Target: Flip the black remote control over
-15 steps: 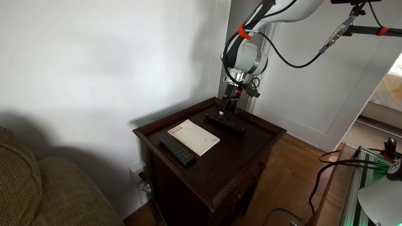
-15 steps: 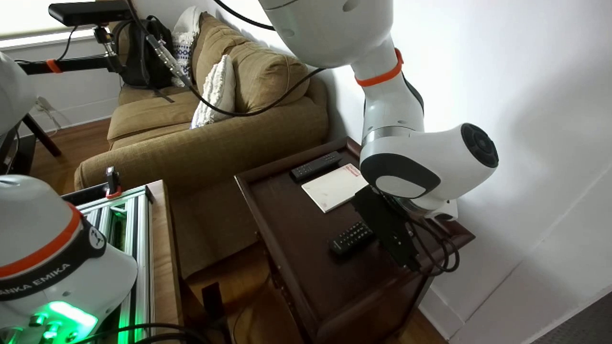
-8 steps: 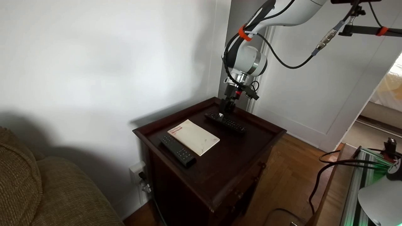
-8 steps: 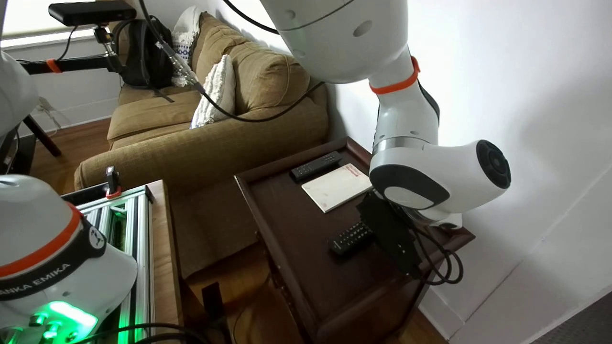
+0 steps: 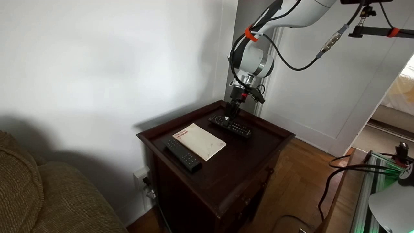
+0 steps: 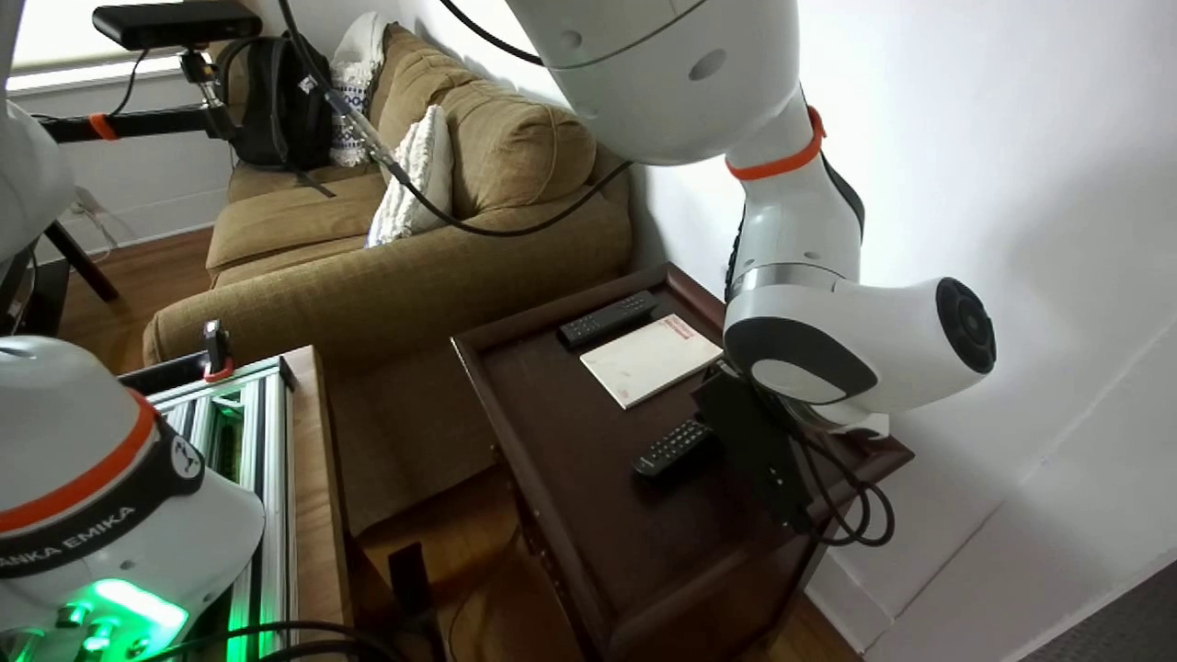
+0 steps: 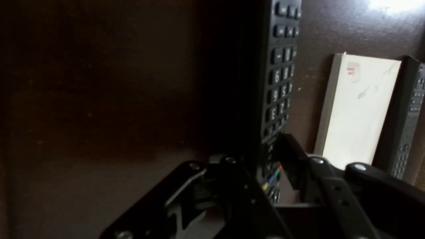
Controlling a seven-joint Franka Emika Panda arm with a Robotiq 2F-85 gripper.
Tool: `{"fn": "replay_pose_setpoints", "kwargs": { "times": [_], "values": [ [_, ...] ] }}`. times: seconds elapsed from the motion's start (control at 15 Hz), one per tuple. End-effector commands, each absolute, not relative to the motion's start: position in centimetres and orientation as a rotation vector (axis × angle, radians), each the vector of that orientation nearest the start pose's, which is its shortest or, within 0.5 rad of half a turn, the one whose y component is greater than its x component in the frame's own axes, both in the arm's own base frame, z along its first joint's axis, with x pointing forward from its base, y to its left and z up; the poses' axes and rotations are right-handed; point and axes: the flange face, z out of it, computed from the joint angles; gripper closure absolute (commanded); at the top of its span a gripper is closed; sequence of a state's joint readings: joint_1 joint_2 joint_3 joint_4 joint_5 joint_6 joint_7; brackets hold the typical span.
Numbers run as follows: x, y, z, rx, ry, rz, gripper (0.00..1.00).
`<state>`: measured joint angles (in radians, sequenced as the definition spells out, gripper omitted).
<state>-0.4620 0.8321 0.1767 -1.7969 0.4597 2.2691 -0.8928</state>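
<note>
Black remote control, right of centre in wrist view, is judged light, stiff, slick; gripper appears closed across its long edges, the advised hold.

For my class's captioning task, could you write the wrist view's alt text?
Robot fingers flank a black remote, number keys showing; whether they grip it is unclear. To the right, a white booklet and a second remote lie on a dark table.
</note>
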Motion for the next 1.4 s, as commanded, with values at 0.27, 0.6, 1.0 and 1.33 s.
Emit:
{"fn": "replay_pose_setpoints", "kwargs": {
  "times": [0.27, 0.6, 1.0, 1.33],
  "values": [
    [58.4, -13.5, 9.0, -2.698, -0.290, 0.134, 0.90],
    [59.2, -10.7, 11.0, -2.930, -0.270, 0.200, 0.90],
    [59.5, -7.0, 10.9, -3.220, -0.319, 0.173, 0.90],
    [58.7, -5.0, 10.2, -3.454, -0.332, 0.050, 0.90]
  ]
}}
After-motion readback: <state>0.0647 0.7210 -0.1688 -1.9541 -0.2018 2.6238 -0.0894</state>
